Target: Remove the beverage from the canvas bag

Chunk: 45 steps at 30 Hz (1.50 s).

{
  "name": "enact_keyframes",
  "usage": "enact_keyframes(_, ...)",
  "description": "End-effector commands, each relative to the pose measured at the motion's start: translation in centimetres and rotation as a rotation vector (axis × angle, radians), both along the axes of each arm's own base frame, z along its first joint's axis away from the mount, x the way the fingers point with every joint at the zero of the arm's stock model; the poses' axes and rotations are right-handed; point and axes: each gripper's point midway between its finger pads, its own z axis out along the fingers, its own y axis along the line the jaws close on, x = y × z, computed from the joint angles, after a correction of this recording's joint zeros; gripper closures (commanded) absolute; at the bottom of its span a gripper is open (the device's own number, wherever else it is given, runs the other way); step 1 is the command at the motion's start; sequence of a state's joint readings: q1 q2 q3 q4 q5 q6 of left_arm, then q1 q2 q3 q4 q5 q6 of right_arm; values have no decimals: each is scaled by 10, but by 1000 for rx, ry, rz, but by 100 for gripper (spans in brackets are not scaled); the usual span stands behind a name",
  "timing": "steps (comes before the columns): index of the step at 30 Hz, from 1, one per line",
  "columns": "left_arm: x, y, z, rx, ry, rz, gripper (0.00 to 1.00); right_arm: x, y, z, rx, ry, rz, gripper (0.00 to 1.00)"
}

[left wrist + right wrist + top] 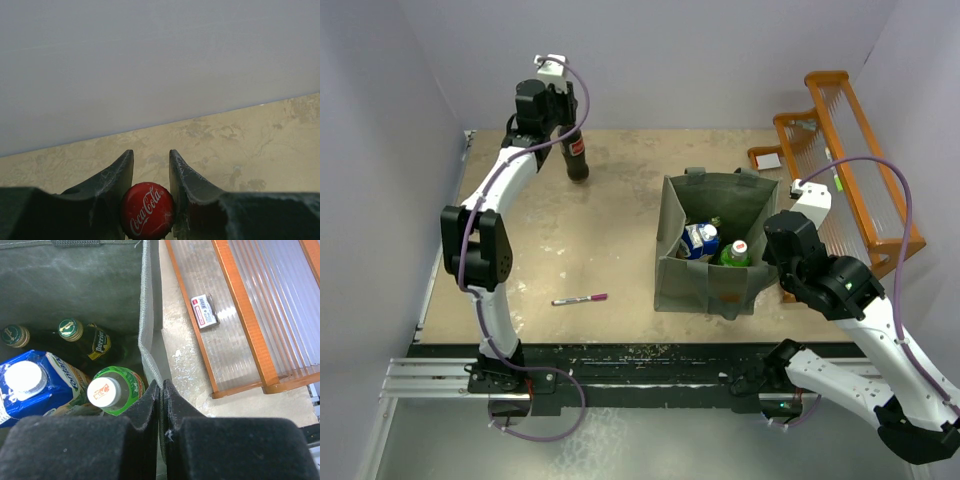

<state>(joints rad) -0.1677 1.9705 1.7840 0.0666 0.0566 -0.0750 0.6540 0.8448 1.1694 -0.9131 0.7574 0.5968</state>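
The left claw (150, 156) is clamped on the neck of a red-capped cola bottle (147, 210), which is stood on the table (570, 240) near the back wall, outside the bag. The left arm is stretched far forward. The right claw (160, 390) is pressed together on the right rim of the canvas bag (705, 285), with its arm bent beside it.

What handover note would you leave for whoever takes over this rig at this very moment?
Left end effector: shut on the cap end of the cola bottle, which is upright at the far left of the table, outside the canvas bag. I cannot tell whether it rests on the table.
Right end effector: shut on the bag's right wall at the rim.
In the bag: blue carton, green bottle, two Perrier bottles.
Done: one beverage is out.
Left: probably set down and release the cola, then let go of the bag.
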Motion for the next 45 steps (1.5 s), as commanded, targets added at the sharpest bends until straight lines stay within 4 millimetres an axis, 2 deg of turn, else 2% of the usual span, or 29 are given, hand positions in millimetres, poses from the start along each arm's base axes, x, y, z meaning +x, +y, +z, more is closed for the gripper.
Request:
enact_keyframes(1,-3,3,131,-32,-437,-15,100,8,-1,14,8,-55,-27,94)
enact_keyframes(8,5,2,107,-25,-417,-18,100,7,-3,17,8,-62,-32,93)
enact_keyframes(17,6,-4,93,-13,-404,-53,100,7,-3,17,12,-61,-33,93)
enact_keyframes(18,6,-3,92,-13,-399,-50,97,6,-3,17,13,-62,-33,93)
enact_keyframes(19,5,-2,90,-17,-395,-42,88,6,-3,17,14,-62,-33,93)
enact_keyframes(22,5,3,87,-22,-383,-17,54,7,-3,19,16,-65,-34,93)
enact_keyframes(27,1,6,89,-19,-366,0,11,7,-2,20,20,-71,-33,93)
enact_keyframes(29,-3,6,94,-27,-363,-1,1,8,-2,20,21,-70,-32,93)
enact_keyframes(31,-8,8,97,-46,-343,9,1,8,-1,20,25,-72,-29,93)
enact_keyframes(35,-33,13,101,-163,-258,40,1,8,1,21,40,-75,-25,93)
enact_keyframes(38,-62,3,92,-289,-164,0,1,7,3,20,55,-72,-22,92)
enact_keyframes(41,-98,-20,80,-434,-66,-88,0,6,5,17,72,-63,-18,92)
enact_keyframes(43,-124,-40,75,-466,-24,-153,1,5,7,16,86,-59,-11,90)
enact_keyframes(45,-150,-56,79,-467,-5,-187,1,5,10,17,100,-56,0,86)
